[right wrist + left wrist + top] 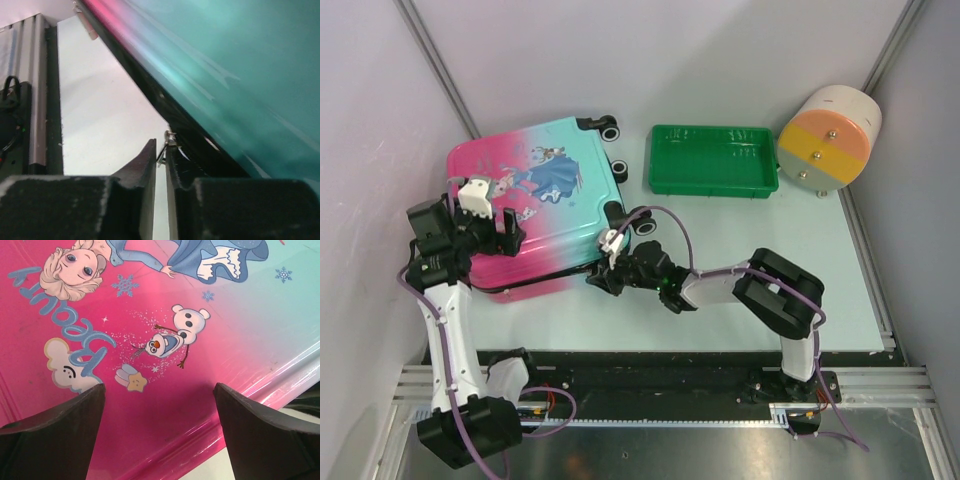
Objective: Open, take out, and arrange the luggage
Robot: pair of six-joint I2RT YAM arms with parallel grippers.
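Suitcase lies flat on the left of the table, its long axis running left to right and its wheels toward the green tray. The left gripper hangs spread wide over the pink lid, arm reaching up from its base. The right gripper, arm folded low, is pressed almost together on the zipper pull at the near edge.

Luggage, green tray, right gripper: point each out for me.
luggage (535, 190), top external view, printed lid.
green tray (715, 160), top external view, bare floor.
right gripper (162, 146), right wrist view, between fingertips, nipping the zipper pull (168, 135).
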